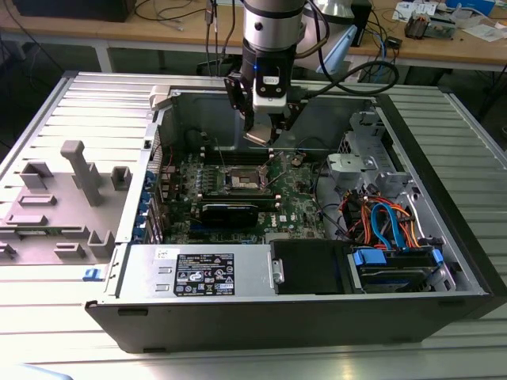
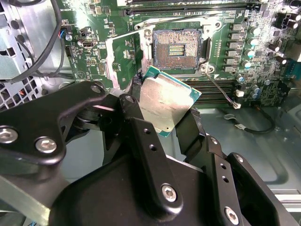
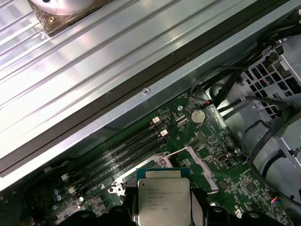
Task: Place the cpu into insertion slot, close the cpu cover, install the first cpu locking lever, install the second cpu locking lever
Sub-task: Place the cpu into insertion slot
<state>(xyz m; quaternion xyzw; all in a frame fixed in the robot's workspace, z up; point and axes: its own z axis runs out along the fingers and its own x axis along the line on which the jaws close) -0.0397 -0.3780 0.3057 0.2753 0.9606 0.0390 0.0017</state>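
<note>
Ribbed metal tabletop [image 1: 47,103] carries an open computer case [image 1: 301,317] lying on its side, with a grey fixture [image 1: 75,186] at the exterior view's left. Inside the case sit the green motherboard [image 1: 297,206], a black card [image 1: 230,212], a labelled power supply [image 1: 146,261] and a blue drive caddy [image 1: 396,257] under orange and blue cables [image 1: 380,218]. Above the board the gripper [image 1: 265,131] clamps the cpu [image 1: 260,136], tilted, between its 2 black fingers [image 2: 141,136]. The second wrist view adds detail the exterior view lacks. The insertion slot [image 2: 178,49] lies bare just past the cpu's edge. The cpu cover [image 2: 120,61] is swung open beside it. A thin wire lever [image 2: 218,89] runs out from the slot's corner. The first wrist view shows the cpu's printed silvery top.
</note>
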